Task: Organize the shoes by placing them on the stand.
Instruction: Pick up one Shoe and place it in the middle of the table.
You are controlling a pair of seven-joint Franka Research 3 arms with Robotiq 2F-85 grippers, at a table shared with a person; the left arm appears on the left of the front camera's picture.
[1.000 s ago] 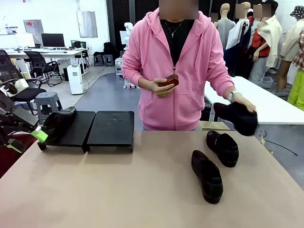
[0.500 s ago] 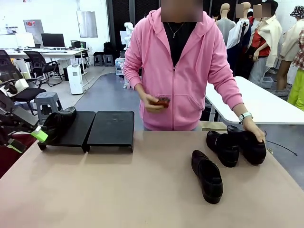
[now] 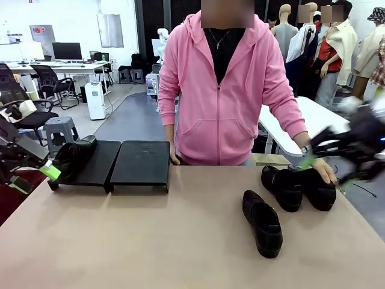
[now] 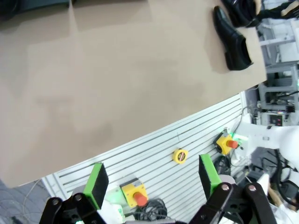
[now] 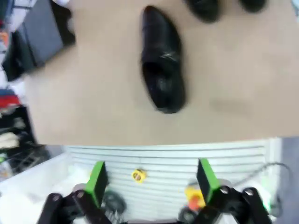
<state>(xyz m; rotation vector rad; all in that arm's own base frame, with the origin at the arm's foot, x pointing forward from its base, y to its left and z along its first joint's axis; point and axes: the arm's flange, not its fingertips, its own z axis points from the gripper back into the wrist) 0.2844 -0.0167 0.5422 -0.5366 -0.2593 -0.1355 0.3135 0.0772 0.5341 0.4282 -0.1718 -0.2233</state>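
The stand (image 3: 141, 164) sits at the far left of the table (image 3: 150, 241), two black sections side by side. One shoe (image 3: 72, 156) lies on the left section. Three more are over on the table's right side. A lone shoe (image 3: 263, 224) is nearest the robot, and a pair (image 3: 283, 188) sits side by side behind it, near the far edge. The person's hand (image 3: 325, 171) rests on the outer shoe of the pair. The other hand (image 3: 174, 159) is at the table edge just beside the stand.

The left gripper (image 3: 35, 179) hangs off the table's left edge, close to the stand's left end, its green pads spread wide with nothing between them. The right gripper (image 5: 151, 179) is a blurred shape at the right of the front view, over the pair and near the person's hand. Its own camera shows the pads wide apart, holding nothing, with the lone shoe on the table beyond them.

A sign (image 3: 39, 29) on the back wall has red marks, too small to read.
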